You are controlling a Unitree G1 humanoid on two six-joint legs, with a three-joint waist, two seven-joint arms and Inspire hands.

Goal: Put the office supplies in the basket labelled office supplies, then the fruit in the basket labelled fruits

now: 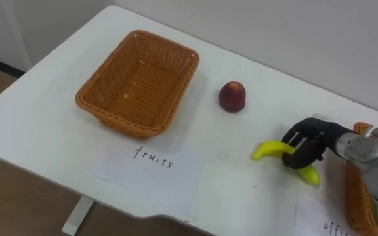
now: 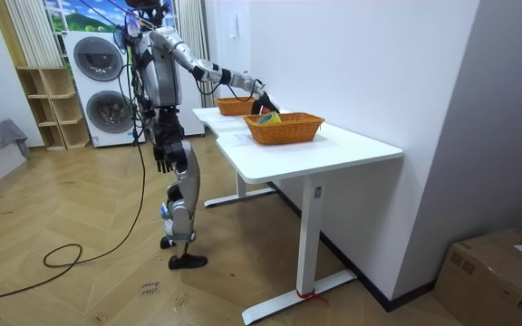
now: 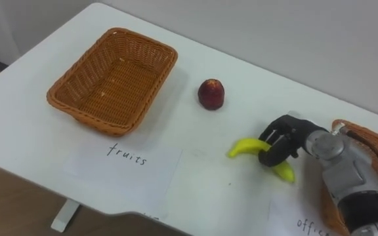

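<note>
A yellow banana [image 1: 271, 151] lies on the white table [image 1: 38, 124], right of centre. My right hand [image 1: 310, 141] comes in from the right and its dark fingers are curled over the banana's middle. A dark red fruit [image 1: 232, 96] stands alone further back. The empty wicker basket [image 1: 136, 124] is at the left, with a paper label [image 1: 153, 160] reading fruits in front of it. The rim of a second wicker basket [image 1: 353, 190] shows at the right edge, behind my forearm. In the room view my left hand [image 2: 161, 161] hangs by my hip.
A second paper label [image 1: 320, 223] lies at the lower right, in front of the right basket. I stand at the long side of the table [image 2: 333, 149], which is against a white wall. In the room view the nearer basket [image 2: 284, 129] holds several coloured things.
</note>
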